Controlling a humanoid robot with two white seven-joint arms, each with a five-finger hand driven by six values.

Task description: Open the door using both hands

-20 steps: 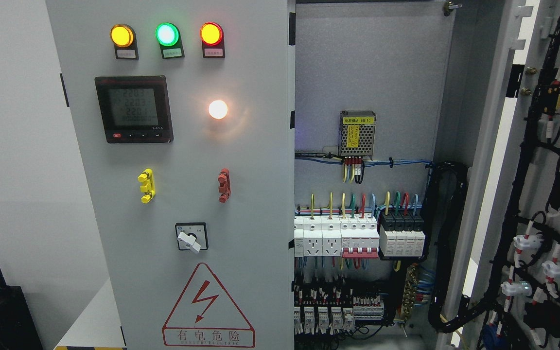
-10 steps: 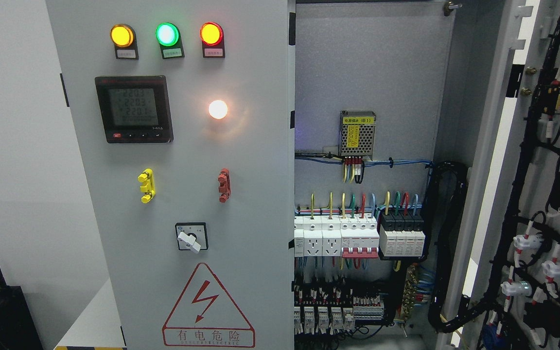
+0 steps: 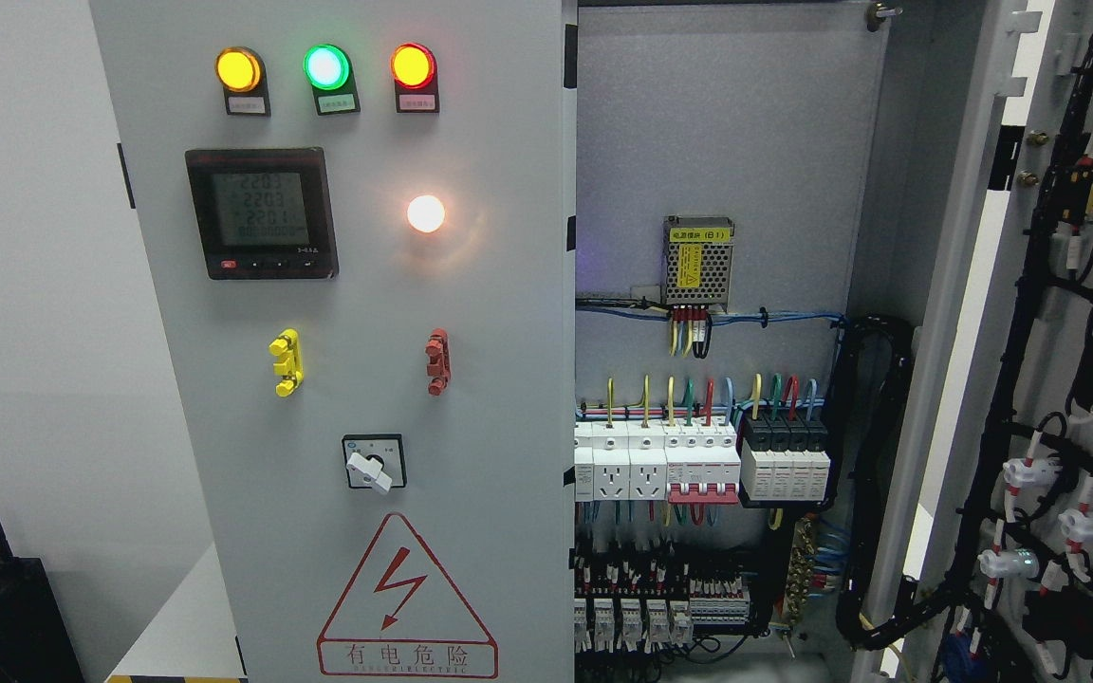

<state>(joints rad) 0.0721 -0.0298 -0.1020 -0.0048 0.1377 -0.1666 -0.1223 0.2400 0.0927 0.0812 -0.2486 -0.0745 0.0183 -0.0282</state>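
Grey right door [image 3: 1068,379] open, edge-cropped

Matt grey painted metal door [image 3: 471,379], glossy plastic lamps [image 3: 326,66].

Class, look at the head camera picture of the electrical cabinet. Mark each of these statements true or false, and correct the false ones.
1. The right door of the cabinet stands open, showing wiring on its inner side. True.
2. The left door is swung wide open. False: it is shut or nearly so, its front panel facing the camera.
3. Three indicator lamps sit in a row at the top of the left door: yellow, green and red. True.
4. Both robot hands grip the right door's edge. False: no hand or arm shows in the picture.
5. The digital meter sits below the warning triangle. False: the meter is above it, under the lamps.
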